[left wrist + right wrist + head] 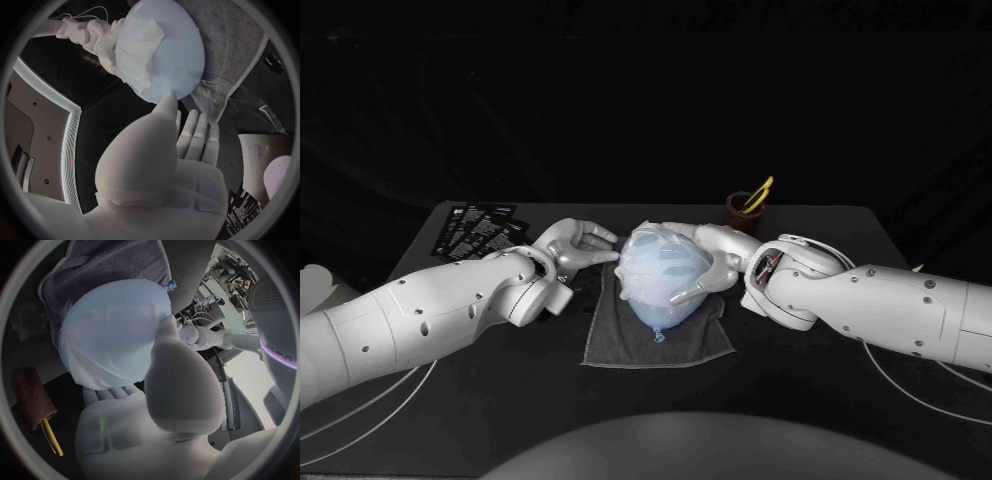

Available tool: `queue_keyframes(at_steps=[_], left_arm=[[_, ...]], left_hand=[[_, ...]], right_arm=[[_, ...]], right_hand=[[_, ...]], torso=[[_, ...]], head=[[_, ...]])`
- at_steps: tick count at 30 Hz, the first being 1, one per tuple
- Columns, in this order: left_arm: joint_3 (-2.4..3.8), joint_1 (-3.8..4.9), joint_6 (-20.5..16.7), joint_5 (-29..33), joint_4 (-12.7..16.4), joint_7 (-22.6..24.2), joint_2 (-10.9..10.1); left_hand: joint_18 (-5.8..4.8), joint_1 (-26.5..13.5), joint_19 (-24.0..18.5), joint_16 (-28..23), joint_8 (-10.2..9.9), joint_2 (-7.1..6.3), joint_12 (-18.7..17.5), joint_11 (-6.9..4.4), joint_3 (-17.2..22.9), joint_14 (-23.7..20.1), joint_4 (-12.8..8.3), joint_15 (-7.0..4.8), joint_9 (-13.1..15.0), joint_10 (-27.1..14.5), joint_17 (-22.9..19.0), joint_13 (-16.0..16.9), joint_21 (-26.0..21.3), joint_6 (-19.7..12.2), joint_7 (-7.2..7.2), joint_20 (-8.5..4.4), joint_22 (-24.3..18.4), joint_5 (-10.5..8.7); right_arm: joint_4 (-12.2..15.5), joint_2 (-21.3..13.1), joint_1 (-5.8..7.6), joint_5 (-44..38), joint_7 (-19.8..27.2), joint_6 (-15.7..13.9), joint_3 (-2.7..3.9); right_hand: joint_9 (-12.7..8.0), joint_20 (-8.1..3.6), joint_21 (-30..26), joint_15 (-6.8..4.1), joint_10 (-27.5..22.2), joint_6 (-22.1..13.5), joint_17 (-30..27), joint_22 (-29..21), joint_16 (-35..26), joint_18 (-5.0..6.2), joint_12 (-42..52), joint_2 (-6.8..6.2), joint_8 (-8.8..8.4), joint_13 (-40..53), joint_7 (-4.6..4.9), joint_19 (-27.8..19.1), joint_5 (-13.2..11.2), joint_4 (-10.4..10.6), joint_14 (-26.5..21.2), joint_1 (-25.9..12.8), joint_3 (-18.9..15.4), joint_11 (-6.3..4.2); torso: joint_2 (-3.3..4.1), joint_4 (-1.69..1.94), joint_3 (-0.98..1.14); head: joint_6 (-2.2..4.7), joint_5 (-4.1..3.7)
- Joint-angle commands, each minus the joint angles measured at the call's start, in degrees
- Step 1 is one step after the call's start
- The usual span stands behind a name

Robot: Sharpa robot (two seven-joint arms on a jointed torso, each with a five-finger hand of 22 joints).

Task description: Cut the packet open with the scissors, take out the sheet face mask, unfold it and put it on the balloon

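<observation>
Head view. The pale blue balloon (661,272) is held above a grey towel (620,345) at the middle of the black table (877,225), its knot toward the robot. A white sheet mask (651,252) is draped over its upper part. The left hand (574,246) is just beside the balloon, its fingers apart and only the thumb tip touching the balloon's side. The right hand (714,255) cups the opposite side, fingers curved round it. A brown cup (741,210) behind the balloon holds yellow-handled scissors (759,193). Black packets (480,228) lie at the far left corner.

Left wrist view. The left hand's (165,170) thumb tip meets the balloon (178,47). Its other fingers are extended and hold nothing.

Right wrist view. The right hand (153,415) holds the balloon (119,322) between thumb and fingers, and the mask's edge lies against the fingers.
</observation>
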Motion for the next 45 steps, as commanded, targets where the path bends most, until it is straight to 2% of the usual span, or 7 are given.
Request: queue_keyframes(at_steps=[1,17,21,24,27,37,45], left_arm=[[0.05,-0.02,-2.10,-1.86,-0.08,-0.83,-0.10],[0.36,0.00,-1.86,7.03,2.73,8.55,-2.96],[0.50,0.02,0.03,8.07,4.51,10.77,-4.18],[0.51,0.01,0.86,5.71,5.80,10.94,-4.74],[0.42,-0.09,0.85,3.08,6.85,10.44,-4.92],[0.29,-1.22,-0.83,-4.02,7.89,5.85,-4.23],[0.28,-1.91,-3.43,-6.55,6.33,1.01,-2.28]], left_hand=[[0.34,0.57,0.42,0.29,0.27,0.15,0.18,0.04,0.35,0.24,-0.08,0.05,0.01,0.44,0.08,-0.04,0.29,0.35,6.71,-0.16,0.03,-0.26],[0.06,-0.80,-1.63,-0.62,-0.13,0.93,-0.45,0.26,3.08,-1.89,0.41,0.29,-0.59,0.18,-0.23,-0.16,-0.33,0.36,6.99,-0.13,-0.28,-0.25],[-0.77,-8.32,-4.44,-2.86,-0.93,-3.80,-1.64,0.84,-0.25,-8.61,3.99,1.12,-1.12,-2.14,-1.34,-0.21,-0.63,-1.61,7.29,-0.06,-0.49,-0.27],[-0.90,-14.01,-6.90,-4.08,-0.80,-10.43,-2.09,1.14,-13.30,-12.58,4.48,1.54,-1.19,-3.63,-1.95,-0.13,-0.72,-2.97,7.39,0.03,-0.60,-0.01],[-0.92,-17.06,-7.86,-4.73,-0.68,-13.05,-2.40,1.33,-15.92,-14.96,4.60,1.78,-1.21,-4.71,-2.29,-0.15,-0.75,-3.98,7.44,0.05,-0.64,0.14],[-0.94,-18.44,-8.60,-5.26,-0.53,-13.55,-2.79,1.54,-16.54,-17.10,4.55,2.10,-1.20,-6.07,-2.60,-0.13,-0.78,-5.28,7.49,0.06,-0.68,0.06],[-0.78,-13.34,-7.06,-4.66,0.73,-12.77,-1.83,1.43,-15.27,-15.16,4.46,1.94,-0.75,-5.60,-2.19,0.16,-0.39,-5.54,7.49,0.02,-0.42,0.13]], right_arm=[[0.09,0.02,-0.61,-0.13,-0.65,3.10,-0.48],[0.06,0.07,-0.68,0.60,0.36,1.70,-0.48],[0.02,0.07,-0.71,0.88,0.57,1.56,-0.48],[-0.05,0.05,-0.74,0.98,0.57,1.57,-0.48],[-0.08,0.03,-0.77,1.03,0.53,1.63,-0.48],[-0.08,0.03,-0.88,1.07,0.30,1.87,-0.48],[0.04,0.01,-0.90,1.07,0.21,2.01,-0.48]], right_hand=[[0.07,0.17,0.22,0.44,0.03,0.57,-0.08,0.06,-0.26,1.01,0.17,0.49,0.21,0.05,9.05,0.39,-0.16,-0.03,0.02,0.21,0.19,0.31],[0.37,0.17,0.32,0.46,1.05,1.40,0.07,0.13,-0.09,1.04,0.34,1.37,0.50,0.17,9.10,0.56,-0.22,-0.06,0.73,0.47,1.08,0.49],[0.37,0.17,0.32,0.46,1.05,1.40,0.07,0.13,-0.09,1.04,0.34,1.37,0.50,0.17,9.10,0.56,-0.22,-0.06,0.73,0.47,1.08,0.49],[0.39,0.17,0.32,0.46,1.08,1.46,0.06,0.13,-0.09,1.04,0.34,1.46,0.52,0.16,9.10,0.55,-0.23,-0.07,0.68,0.52,1.22,0.50],[0.39,0.17,0.32,0.46,1.08,1.46,0.06,0.13,-0.09,1.04,0.34,1.46,0.52,0.16,9.10,0.55,-0.23,-0.07,0.68,0.52,1.22,0.50],[0.39,0.17,0.32,0.46,1.08,1.46,0.06,0.13,-0.09,1.04,0.34,1.46,0.52,0.16,9.10,0.55,-0.23,-0.07,0.68,0.52,1.22,0.50],[0.40,0.17,0.34,0.47,1.12,1.47,0.05,0.14,-0.10,1.04,0.33,1.49,0.53,0.16,9.11,0.58,-0.23,-0.06,0.64,0.53,1.29,0.52]], torso=[[0.01,0.05,-0.05],[-0.02,0.07,-0.05],[-0.05,0.04,0.02],[-0.05,0.07,0.02],[-0.06,0.09,-0.01],[0.07,0.05,-0.05],[0.05,-0.02,0.01]], head=[[0.00,0.00],[0.00,0.27],[0.00,0.51],[0.00,0.53],[0.00,0.67],[0.00,0.51],[0.00,0.59]])
